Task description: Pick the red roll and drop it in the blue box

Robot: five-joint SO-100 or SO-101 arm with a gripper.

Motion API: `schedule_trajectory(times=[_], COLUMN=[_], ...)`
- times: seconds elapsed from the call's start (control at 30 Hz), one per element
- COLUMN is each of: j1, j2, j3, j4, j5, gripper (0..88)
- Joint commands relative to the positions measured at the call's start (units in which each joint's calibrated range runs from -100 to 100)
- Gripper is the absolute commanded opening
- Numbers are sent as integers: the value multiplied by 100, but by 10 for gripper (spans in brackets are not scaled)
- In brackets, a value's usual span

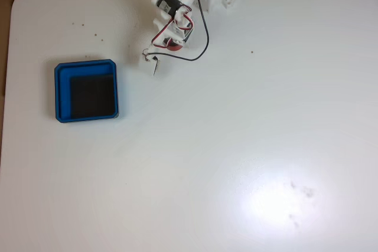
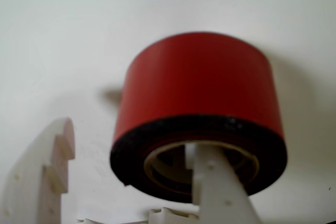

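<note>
— Where are we?
— Grasp step. My claw [image 2: 131, 171] stands open, one finger [image 2: 215, 182] inside the core of the red roll [image 2: 197, 82], which sits on the table [image 1: 236, 146].
— Next?
— I close, lift, then carry it to the blue box [image 1: 86, 66].

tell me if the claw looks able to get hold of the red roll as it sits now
Probably yes. In the wrist view the claw is open at the red roll: one finger reaches into its hollow core, the other stands clear outside. Nothing lies between them and the roll's wall.
</note>
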Motion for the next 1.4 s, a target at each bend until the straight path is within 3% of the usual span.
schedule_trajectory(times=[0.0, 0.8, 1.1, 1.37], j1=[70, 60, 60, 60], j2=[14, 281, 273, 264], j3=[-223, -223, -223, -223], j4=[-83, -50, -42, -42], j5=[30, 30, -14, -23], gripper=[195, 192, 22, 5])
